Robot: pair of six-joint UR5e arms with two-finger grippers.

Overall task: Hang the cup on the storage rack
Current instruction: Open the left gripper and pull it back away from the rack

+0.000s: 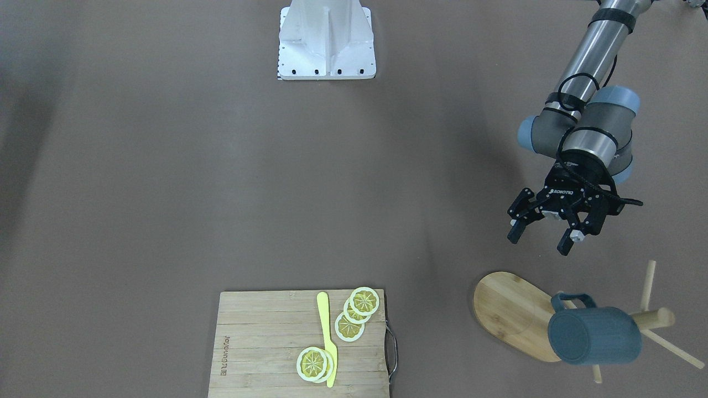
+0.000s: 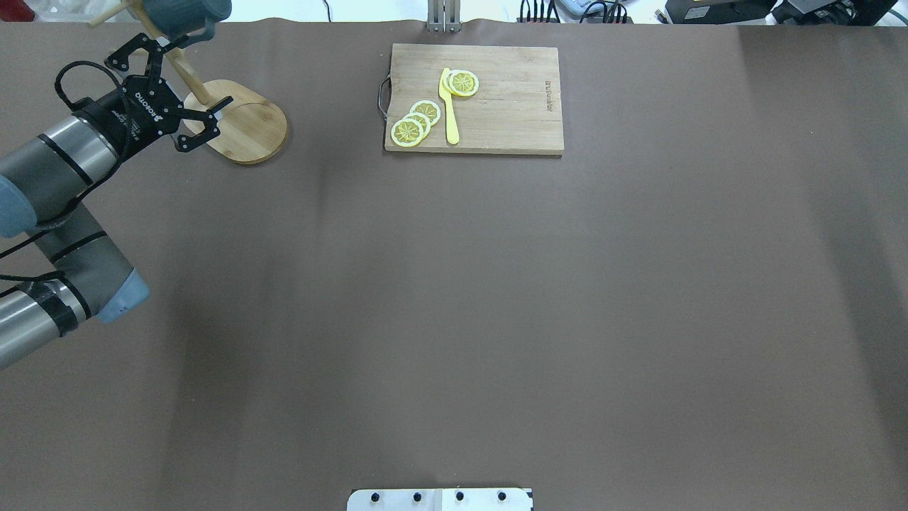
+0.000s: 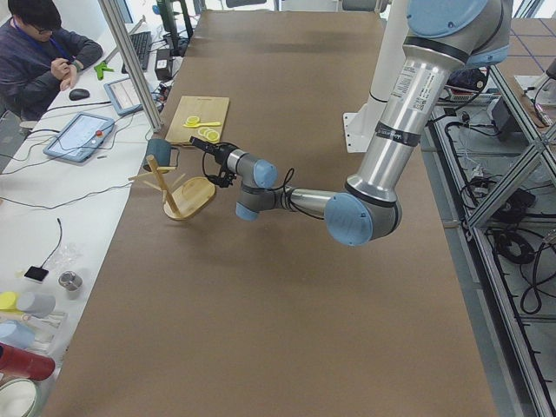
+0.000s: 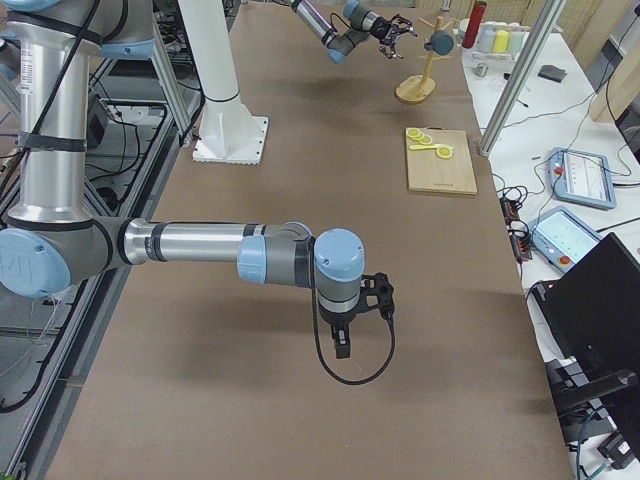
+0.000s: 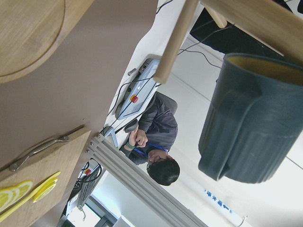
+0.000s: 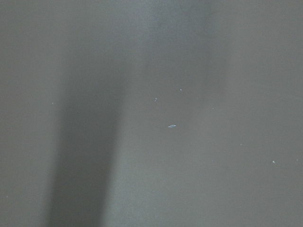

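The dark blue-grey cup (image 1: 594, 334) sits mouth-first over a peg of the wooden storage rack (image 1: 509, 315), off the table. The cup also shows at the top left of the overhead view (image 2: 186, 13) and in the left wrist view (image 5: 251, 123), with a rack peg (image 5: 173, 45) beside it. My left gripper (image 1: 541, 239) is open and empty, a short way back from the rack on the robot's side, over the rack's base (image 2: 248, 128). My right gripper (image 4: 345, 335) hangs low over bare table far from the rack; I cannot tell whether it is open or shut.
A slatted cutting board (image 1: 265, 342) with lemon slices (image 1: 359, 309) and a yellow knife (image 1: 327, 337) lies at the table's far edge, mid-table. The robot's white base (image 1: 326, 44) is opposite. An operator (image 3: 39, 52) sits beyond the table edge near the rack.
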